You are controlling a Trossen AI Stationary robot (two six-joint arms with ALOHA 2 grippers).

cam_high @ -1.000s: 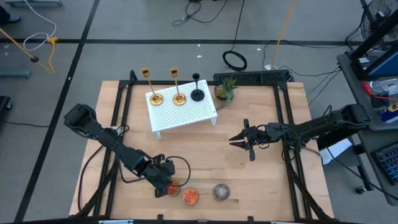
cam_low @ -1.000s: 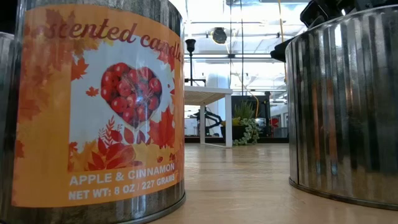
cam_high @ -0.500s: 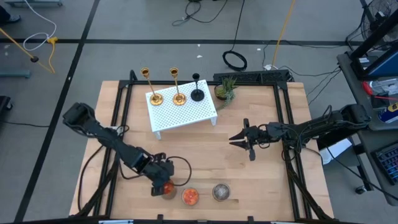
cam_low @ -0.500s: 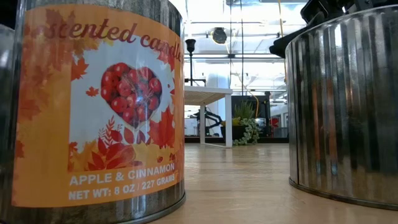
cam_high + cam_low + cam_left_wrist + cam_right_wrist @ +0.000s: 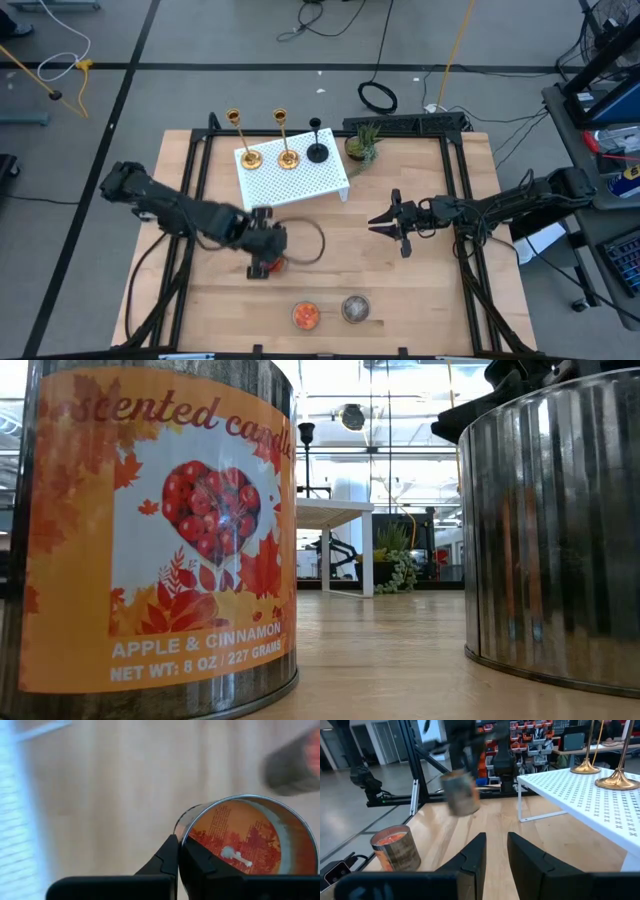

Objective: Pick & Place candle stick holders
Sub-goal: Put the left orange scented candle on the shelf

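Note:
Two gold candle stick holders (image 5: 248,158) (image 5: 288,158) and a black one (image 5: 317,152) stand on their round bases on a white perforated shelf (image 5: 300,185) at the table's far side. My left gripper (image 5: 262,262) hangs in front of the shelf, shut on an orange scented-candle tin (image 5: 250,835). The tin shows blurred (image 5: 460,792) in the right wrist view. My right gripper (image 5: 383,226) points level toward the table's left, open, with nothing between its fingers (image 5: 475,855). My left gripper pinches the tin's rim wall (image 5: 181,837) at one side of the open top. One finger (image 5: 167,861) is outside the tin and the other (image 5: 197,865) is inside it. The fingers come from above, slanting down. The tin hangs below them, clear of the table.
Two more candle tins (image 5: 306,316) (image 5: 354,308) stand near the table's front edge and fill the low view (image 5: 150,530) (image 5: 550,530). A small potted plant (image 5: 362,145) sits right of the shelf. Bare wood lies between the shelf and the tins.
My left gripper has risen and gone from the row of tins at the near edge toward the white shelf, carrying one tin with it. That tin has left the table and the low view's left edge. The arm is blurred with motion.

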